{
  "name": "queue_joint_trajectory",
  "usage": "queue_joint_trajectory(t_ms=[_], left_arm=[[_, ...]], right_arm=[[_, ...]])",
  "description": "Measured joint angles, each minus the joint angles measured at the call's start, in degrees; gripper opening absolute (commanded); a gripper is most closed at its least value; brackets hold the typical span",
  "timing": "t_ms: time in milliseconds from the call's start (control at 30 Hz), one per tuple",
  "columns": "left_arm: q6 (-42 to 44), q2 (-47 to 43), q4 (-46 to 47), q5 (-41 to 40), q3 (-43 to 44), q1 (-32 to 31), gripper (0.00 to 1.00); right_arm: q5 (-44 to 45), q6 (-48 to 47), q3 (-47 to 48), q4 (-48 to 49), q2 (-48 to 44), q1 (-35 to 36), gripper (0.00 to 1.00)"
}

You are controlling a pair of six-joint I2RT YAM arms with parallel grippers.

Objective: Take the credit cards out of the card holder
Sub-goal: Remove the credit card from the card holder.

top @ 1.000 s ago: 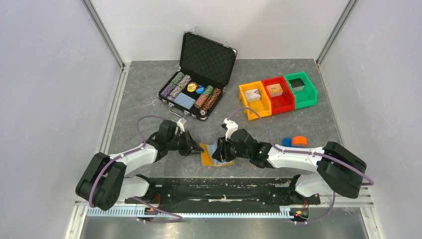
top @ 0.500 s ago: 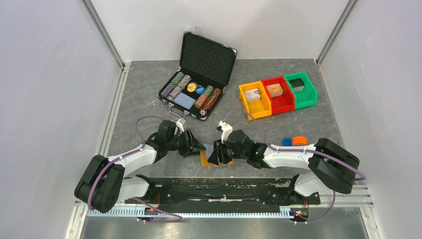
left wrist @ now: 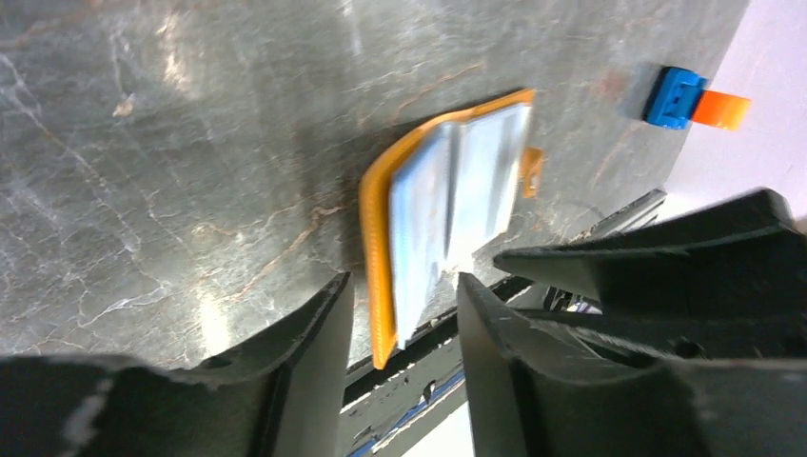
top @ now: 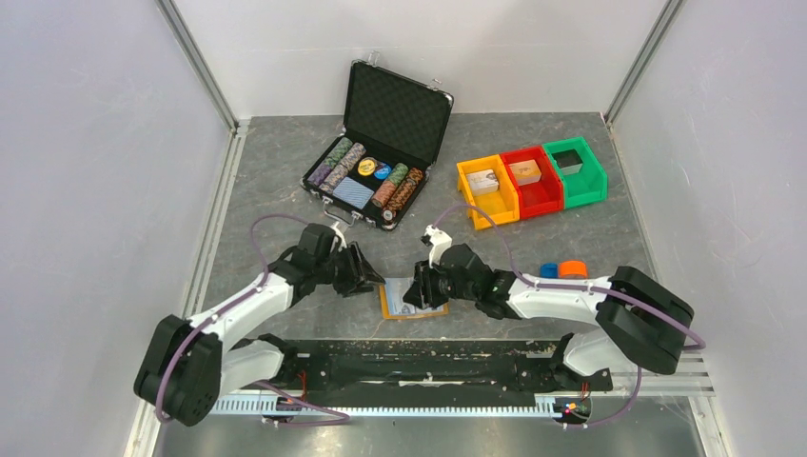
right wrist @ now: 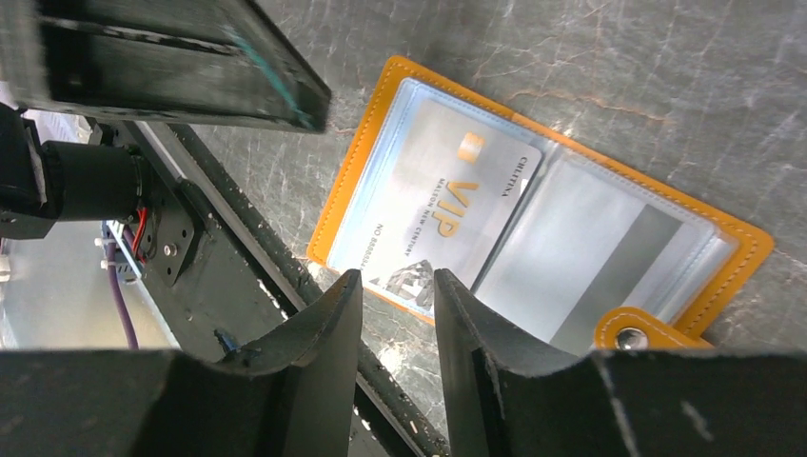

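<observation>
The orange card holder (top: 400, 303) lies open and flat on the grey table, between my two grippers. In the right wrist view, clear sleeves in the card holder (right wrist: 733, 238) hold the credit cards: a pale card printed VIP (right wrist: 447, 195) and a grey one with a dark stripe (right wrist: 600, 257). My left gripper (top: 373, 278) is open just left of the holder, with the holder's near corner (left wrist: 381, 333) showing below the gap and untouched. My right gripper (top: 419, 286) hovers over the holder's right half, jaws a narrow gap apart, with nothing between them.
The open black chip case (top: 376, 171) stands at the back. Orange (top: 487, 190), red (top: 531, 181) and green (top: 574, 171) bins sit back right. A small blue piece (top: 549, 270) and an orange one (top: 572, 269) lie right of the holder. The black base rail (top: 419, 357) runs close by its near side.
My left gripper has opened and drawn back to the left. The holder, which was already on the table between the grippers, now lies spread open and flat. The right gripper shifted slightly and narrowed a little.
</observation>
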Motion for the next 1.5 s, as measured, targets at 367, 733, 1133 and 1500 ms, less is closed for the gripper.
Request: queue_joint_trajectory(t_ms=[367,733,1133,1500], left_arm=[[0.17,-1.6,3.04,4.37,1.55,-0.02,0.14],[-0.22,12.17,13.27,9.22,-1.03,-0.46,0.08],[-0.09,15.34,15.26,9.11,-3.02,-0.61,0.08],[1.05,14.34,13.99,7.67,-3.02,-0.61,0.08]], right_arm=[[-1.38,-0.11,0.0,0.48,1.86,-1.86,0.35],[-4.02,-0.09,-0.02,1.62,4.42,-4.52,0.36],[-7.67,2.14,-1.33,6.14,7.98,-5.73,0.34],[-7.93,3.26,-1.33,8.11,10.58,-5.73,0.33]])
